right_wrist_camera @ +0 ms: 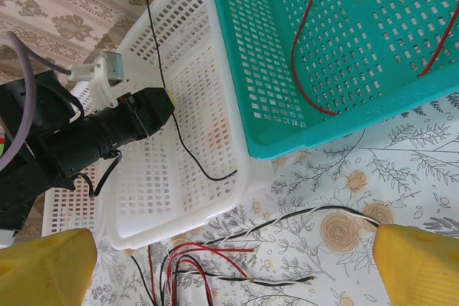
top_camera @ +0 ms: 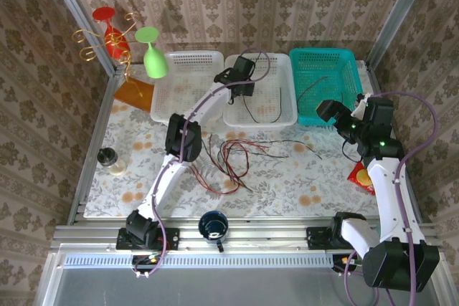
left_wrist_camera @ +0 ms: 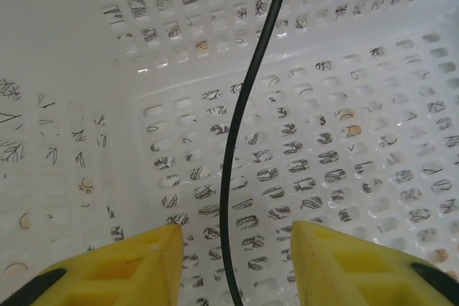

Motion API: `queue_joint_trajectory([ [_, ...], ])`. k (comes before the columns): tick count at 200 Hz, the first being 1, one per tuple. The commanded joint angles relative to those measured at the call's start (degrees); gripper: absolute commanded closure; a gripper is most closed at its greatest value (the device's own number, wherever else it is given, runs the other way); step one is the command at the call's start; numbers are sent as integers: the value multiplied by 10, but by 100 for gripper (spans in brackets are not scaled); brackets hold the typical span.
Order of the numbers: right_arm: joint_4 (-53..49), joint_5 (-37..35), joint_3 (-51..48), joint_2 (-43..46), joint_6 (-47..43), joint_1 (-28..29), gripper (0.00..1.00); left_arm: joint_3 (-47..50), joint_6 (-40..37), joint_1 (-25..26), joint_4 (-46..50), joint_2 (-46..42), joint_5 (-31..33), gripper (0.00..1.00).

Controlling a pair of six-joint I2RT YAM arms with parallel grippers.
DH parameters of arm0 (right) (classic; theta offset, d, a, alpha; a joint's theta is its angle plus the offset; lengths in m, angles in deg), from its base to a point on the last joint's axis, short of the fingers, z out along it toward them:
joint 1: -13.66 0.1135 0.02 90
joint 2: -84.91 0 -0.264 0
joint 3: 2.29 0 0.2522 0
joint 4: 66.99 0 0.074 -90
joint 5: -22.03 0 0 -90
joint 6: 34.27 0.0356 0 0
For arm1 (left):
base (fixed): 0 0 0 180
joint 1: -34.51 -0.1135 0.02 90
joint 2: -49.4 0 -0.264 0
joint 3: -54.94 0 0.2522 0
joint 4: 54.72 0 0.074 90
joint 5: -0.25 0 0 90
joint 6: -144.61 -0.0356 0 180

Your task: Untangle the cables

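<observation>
My left gripper [top_camera: 240,80] hangs inside the middle white basket [top_camera: 287,116]. A black cable [left_wrist_camera: 237,141] runs down between its yellow fingers [left_wrist_camera: 136,263], which stand apart and do not touch it; the gripper [left_wrist_camera: 237,231] is closing. The same cable [right_wrist_camera: 176,127] curls across the basket floor. A tangle of red and black cables [top_camera: 233,159] lies on the table in front of the baskets. A red cable [right_wrist_camera: 297,55] lies in the teal basket [top_camera: 323,55]. My right gripper [top_camera: 326,112] hovers open near the teal basket's front, and its fingers [right_wrist_camera: 419,259] frame the tangle [right_wrist_camera: 186,263].
A second white basket [top_camera: 186,59] stands left of the middle one. A wire rack with a red glass [top_camera: 115,34] and a green glass [top_camera: 152,55] occupies the back left. A small jar [top_camera: 111,161], a dark cup [top_camera: 213,224] and a red packet [top_camera: 362,175] sit near the table edges.
</observation>
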Motion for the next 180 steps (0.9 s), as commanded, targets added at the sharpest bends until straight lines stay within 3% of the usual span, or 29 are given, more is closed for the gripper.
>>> queue_joint_trajectory([
  [1,9,16,15,-1,7,-3,0,-22,-10,0,-17,12,-2,65],
  [33,3,21,26,-1,6,-3,0,-22,-26,0,-29,15,7,73],
  [62,-6,23,37,1,0,-3,0,-26,-33,0,-38,23,14,73],
  [90,-7,27,39,5,1,-3,0,-35,-45,4,-40,28,10,84],
  [149,-15,30,48,10,0,-3,0,-35,-28,-1,-42,36,6,77],
  [180,-19,29,47,16,-2,-3,0,-36,-18,-6,-40,35,1,100],
])
